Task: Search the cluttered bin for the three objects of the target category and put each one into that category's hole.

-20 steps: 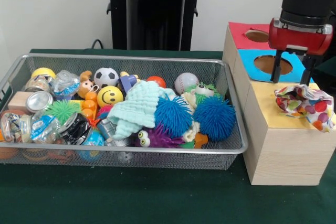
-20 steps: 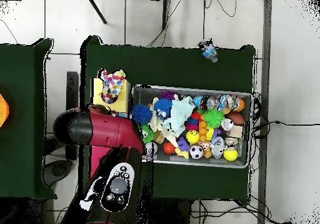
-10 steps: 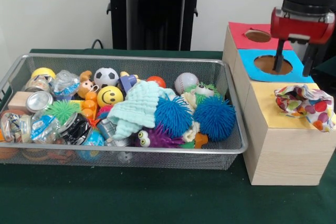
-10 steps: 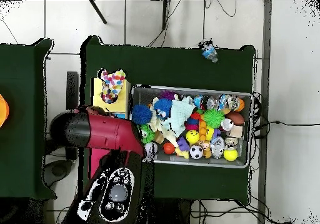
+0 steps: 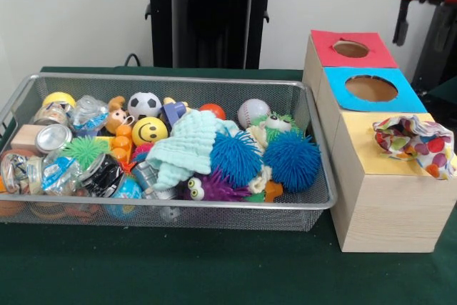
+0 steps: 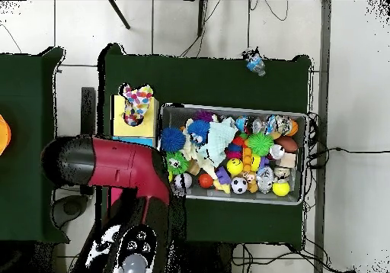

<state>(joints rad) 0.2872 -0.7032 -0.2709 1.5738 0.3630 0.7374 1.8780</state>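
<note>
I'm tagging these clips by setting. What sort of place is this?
Probably a robotics lab set up for a sorting test. A wire mesh bin crammed with toys stands on a green-covered table, next to a wooden box with coloured holes, and a red robot arm hangs high to one side.

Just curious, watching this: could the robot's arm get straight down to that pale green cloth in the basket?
Probably yes. The pale green cloth lies on top of the toys in the wire basket, with nothing over it, and the gripper hangs high off to the side.
</note>
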